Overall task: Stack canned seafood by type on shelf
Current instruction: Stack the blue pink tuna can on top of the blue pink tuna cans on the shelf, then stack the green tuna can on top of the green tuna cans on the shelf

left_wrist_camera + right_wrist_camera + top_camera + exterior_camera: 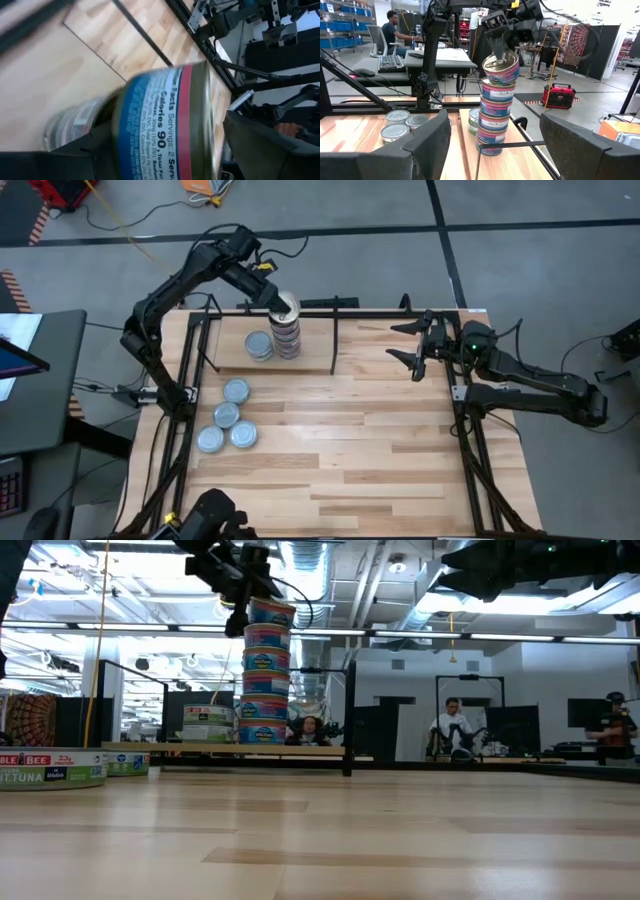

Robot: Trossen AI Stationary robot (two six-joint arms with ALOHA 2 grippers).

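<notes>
**tinhead:** Canned seafood (286, 330) is going up as a tall stack on the shelf (310, 350), at the far left of the worktop (360, 450). The left gripper (275, 305) is right at the top tin (501, 68), which sits a bit tilted and off-centre. Its fingers look spread around that tin, not pinching it hard. A shorter pile of grey-topped tins (259, 345) stands just beside the tall one, and four more loose tins (226, 426) wait on the worktop outside the shelf.

**shelfguy:** So how would you finish this one?

**tinhead:** I'd lift straight up, slowly, with the fingers wide so neither one drags the rim. That stack is tall, and my guess is a sideways nudge tips it. The right gripper (418, 348) hovers well apart on the shelf's right side, fingers spread, holding nothing, so it's no worry.

**shelfguy:** Any labels?

**tinhead:** Wrist view shows "Servings: 2" and "Calories 90" on a blue and red wrap. A loose tin (52, 768) in the low view reads "BLE BEE" and "TUNA".
</notes>
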